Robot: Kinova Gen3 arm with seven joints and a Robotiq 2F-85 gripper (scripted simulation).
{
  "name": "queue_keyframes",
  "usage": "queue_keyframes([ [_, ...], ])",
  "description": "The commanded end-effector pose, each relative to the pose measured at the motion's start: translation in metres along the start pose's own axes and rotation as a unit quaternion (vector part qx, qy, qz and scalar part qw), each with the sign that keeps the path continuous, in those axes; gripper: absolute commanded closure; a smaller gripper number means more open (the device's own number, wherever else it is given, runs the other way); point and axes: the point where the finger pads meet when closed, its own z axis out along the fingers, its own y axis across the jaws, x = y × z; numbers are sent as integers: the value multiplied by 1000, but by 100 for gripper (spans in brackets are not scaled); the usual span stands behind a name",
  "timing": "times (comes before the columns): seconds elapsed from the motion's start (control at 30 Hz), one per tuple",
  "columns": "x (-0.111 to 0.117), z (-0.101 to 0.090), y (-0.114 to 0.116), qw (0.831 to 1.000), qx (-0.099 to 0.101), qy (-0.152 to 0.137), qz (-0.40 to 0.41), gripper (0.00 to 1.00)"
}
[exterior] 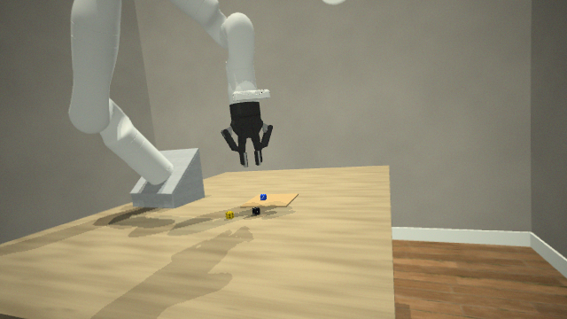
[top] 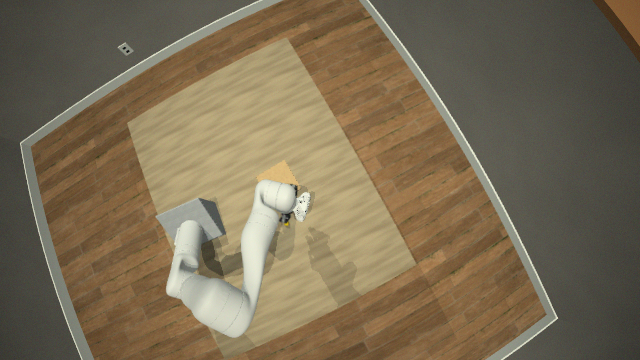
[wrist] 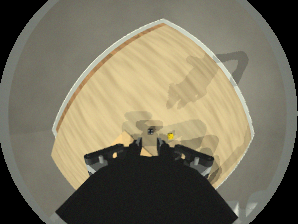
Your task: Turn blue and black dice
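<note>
A small tan mat [exterior: 283,199] [top: 277,172] lies flat on the wooden table [exterior: 310,248]. The blue die [exterior: 263,197] sits on the mat near its front edge. The black die [exterior: 256,211] lies on the bare table just in front of the mat. The yellow die [exterior: 229,214] [top: 286,224] [wrist: 170,136] lies on the table to the left of the black die. My gripper [exterior: 251,165] hangs well above the dice, pointing down. Its fingers stand partly apart with nothing between them. In the overhead view the arm's wrist [top: 302,206] hides the blue and black dice.
The arm's grey base block [exterior: 177,179] [top: 192,215] stands at the back left of the table. The table's right edge [exterior: 391,230] drops to a wooden floor. Arm shadows fall across the table in front of the dice.
</note>
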Motion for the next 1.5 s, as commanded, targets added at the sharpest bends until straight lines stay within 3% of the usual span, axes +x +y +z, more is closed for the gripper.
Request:
queue_keyframes([
  [0.0,5,0,1,1000,2,-6,7,69],
  [0.27,5,0,1,1000,3,-9,7,69],
  [0.3,5,0,1,1000,3,-9,7,0],
  [0.97,5,1,1,1000,2,-10,16,0],
  [1.47,-3,7,4,996,-9,-20,92,0],
])
